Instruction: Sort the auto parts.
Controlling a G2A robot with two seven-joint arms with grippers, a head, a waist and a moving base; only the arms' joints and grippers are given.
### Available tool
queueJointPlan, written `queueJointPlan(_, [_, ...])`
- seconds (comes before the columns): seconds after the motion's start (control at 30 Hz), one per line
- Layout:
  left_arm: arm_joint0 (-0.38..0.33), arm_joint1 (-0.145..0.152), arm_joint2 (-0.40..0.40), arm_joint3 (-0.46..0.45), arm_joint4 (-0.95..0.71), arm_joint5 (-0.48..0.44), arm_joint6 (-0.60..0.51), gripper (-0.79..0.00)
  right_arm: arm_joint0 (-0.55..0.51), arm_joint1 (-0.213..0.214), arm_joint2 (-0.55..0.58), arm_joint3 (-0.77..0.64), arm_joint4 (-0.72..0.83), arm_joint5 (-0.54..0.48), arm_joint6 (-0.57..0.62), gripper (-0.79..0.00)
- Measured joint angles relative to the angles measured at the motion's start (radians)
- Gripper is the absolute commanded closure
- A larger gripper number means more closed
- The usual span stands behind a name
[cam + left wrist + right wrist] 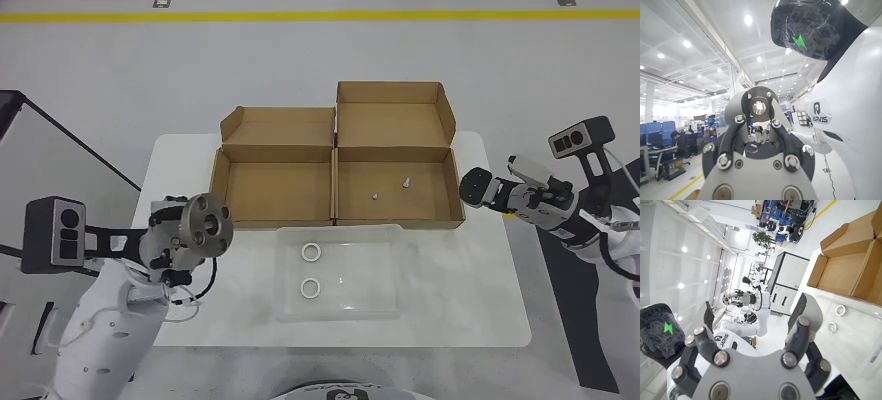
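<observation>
1. Left arm: we see it bent up at the near left corner of the bench (450, 310). Its wrist is turned so the left claw (758, 106) points upward, toward the overhead camera.
2. The left claw's two fingers are pinched on a round metal hub (762, 93), one finger on each side of its collar. The hub has a bore through its middle and small holes around its flange. It hangs in the air above the bench's left edge, well apart from both boxes.
3. Right arm: it is held out level at the bench's right edge. The right claw (754, 309) points inward across the bench, just beside the right wall of the right box (430, 200).
4. The right claw's fingers are spread wide, with nothing between the ribbed pads (797, 309).
5. Two open cardboard boxes sit side by side at the far side of the bench. We see a bare floor in the left box (275, 190). In the right box lie a bolt (407, 183) and a smaller screw (374, 196), near each other.
6. A clear tray (380, 270) sits just in front of the boxes. It holds two white rings, one farther (311, 253) and one nearer (311, 289), lying flat and apart.
</observation>
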Motion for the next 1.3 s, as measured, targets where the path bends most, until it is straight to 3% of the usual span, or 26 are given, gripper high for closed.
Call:
queueJointPlan(0.43, [0.025, -0.022, 0.029, 0.006, -0.263, 0.018, 0.006, 0.0, 0.0, 0.0, 0.0, 0.0, 0.0, 0.0, 0.0, -0.785])
queueJointPlan(0.63, [0.031, -0.03, 0.013, 0.012, -0.29, 0.004, -0.033, 0.0, 0.0, 0.0, 0.0, 0.0, 0.0, 0.0, 0.0, -0.785])
queueJointPlan(1.03, [0.015, -0.043, -0.018, 0.014, -0.138, 0.0, -0.112, 0.0, 0.0, 0.0, 0.0, 0.0, 0.0, 0.0, 0.0, -0.785])
queueJointPlan(1.3, [0.009, -0.04, -0.008, 0.013, -0.035, 0.0, -0.079, 0.0, 0.0, 0.0, 0.0, 0.0, 0.0, 0.0, 0.0, -0.785])
